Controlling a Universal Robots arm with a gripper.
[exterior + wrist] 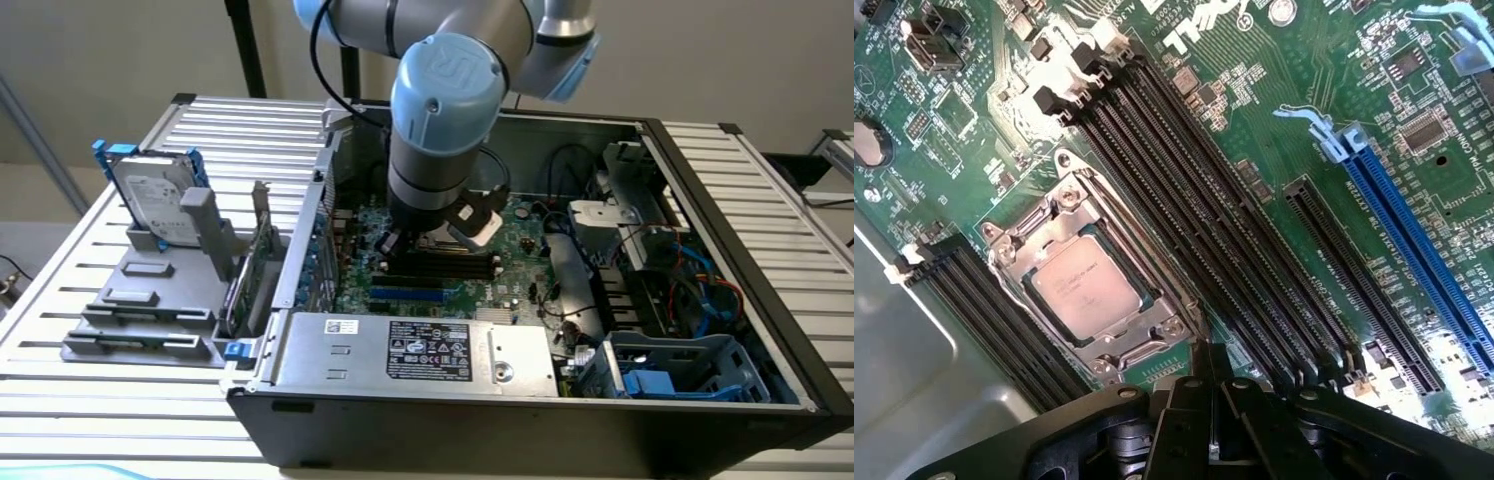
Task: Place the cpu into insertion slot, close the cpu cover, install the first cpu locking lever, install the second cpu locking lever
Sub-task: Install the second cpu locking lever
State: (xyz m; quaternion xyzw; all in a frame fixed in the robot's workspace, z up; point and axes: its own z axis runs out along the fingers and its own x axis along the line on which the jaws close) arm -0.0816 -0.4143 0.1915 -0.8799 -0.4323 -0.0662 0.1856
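The cpu sits flat in the insertion slot, with the cpu cover lying closed around it between two banks of black memory slots on the green board. The tool hangs just beside the socket's edge, holding nothing; it is clenched. The arm reaches down into the open computer case on the slatted counter.

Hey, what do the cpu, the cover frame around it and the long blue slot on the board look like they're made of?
The cpu: top looks like brushed metal, pale silvery-beige with a matte sheen and faint printing. The cpu cover: seemingly stamped sheet metal, silver-grey, with bright glints along its edges. The blue slot: probably moulded plastic, evenly coloured and dull, with a paler latch at one end.
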